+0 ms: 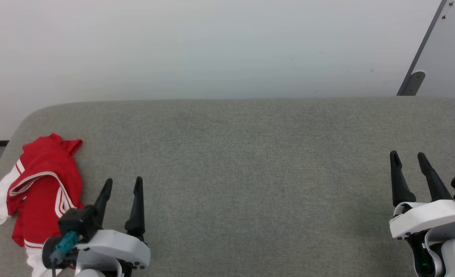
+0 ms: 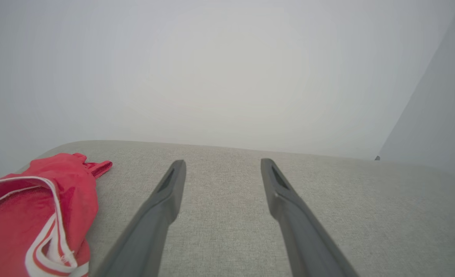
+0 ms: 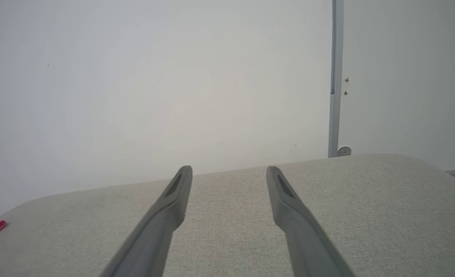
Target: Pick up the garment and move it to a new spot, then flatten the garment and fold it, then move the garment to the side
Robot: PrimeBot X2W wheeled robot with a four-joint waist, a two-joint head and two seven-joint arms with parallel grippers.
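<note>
the garment (image 1: pixel 42 192) is lying crumpled at the left end of the grey surface (image 1: pixel 231 173), its long axis running away from me; it is sitting just left of my left claw (image 1: pixel 124 179), which is hovering released and empty; my right claw (image 1: pixel 407 153), likewise spread, is hanging well apart; i am judging the left arm nearer.

The left gripper (image 1: pixel 123 179) is hanging over the table (image 1: pixel 227 154) near its front left corner, its two dark fingers spread apart and holding nothing. The right gripper (image 1: pixel 407 154) is hanging near the front right corner, fingers likewise parted, pointing toward the far edge.
</note>
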